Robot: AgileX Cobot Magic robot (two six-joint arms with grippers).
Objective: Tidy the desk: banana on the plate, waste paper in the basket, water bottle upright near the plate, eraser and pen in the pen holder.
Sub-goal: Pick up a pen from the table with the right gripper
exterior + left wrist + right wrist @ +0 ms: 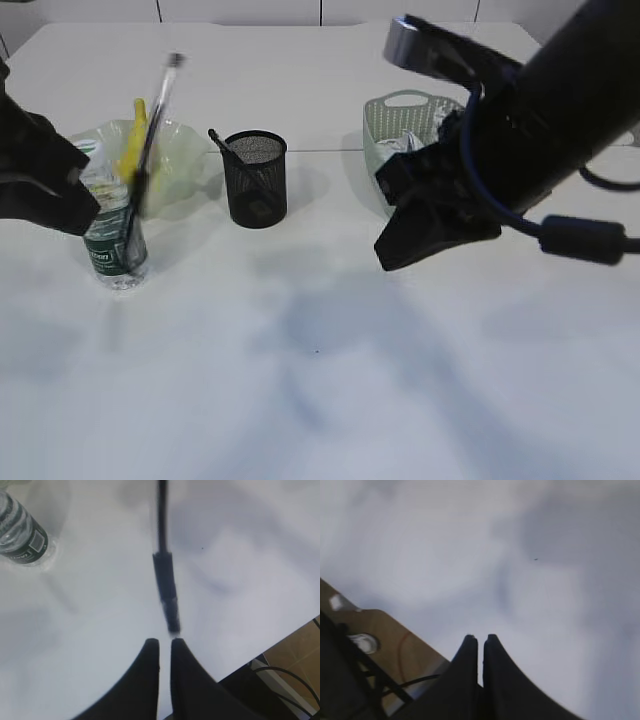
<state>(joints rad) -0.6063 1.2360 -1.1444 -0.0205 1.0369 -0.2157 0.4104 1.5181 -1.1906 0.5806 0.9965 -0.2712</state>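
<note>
The pen [152,150] is standing out at the left of the exterior view, a thin dark stick with a pale cap, blurred and tilting in front of the plate. In the left wrist view it is running up the middle of the frame from just above the fingertips of the left gripper [165,641]. Those fingers are sitting almost pressed together with only a sliver between them; whether they are pinching the very end of the pen I cannot tell. A pen is light, stiff and smooth, so it is likely swinging and slipping if gripped at one tip; taking it nearer the middle looks safer.

The right gripper [480,639] is hanging over bare table with its fingers pressed together, holding nothing.

The black mesh pen holder [256,178], left of centre, is already carrying one dark stick-like thing leaning on its rim. The pale green plate [185,160] at upper left is holding the banana [134,140]. The water bottle [112,235] is standing upright just in front of the plate. The pale basket [385,125], right of centre, is holding crumpled paper [405,140], partly hidden by the right arm.
</note>
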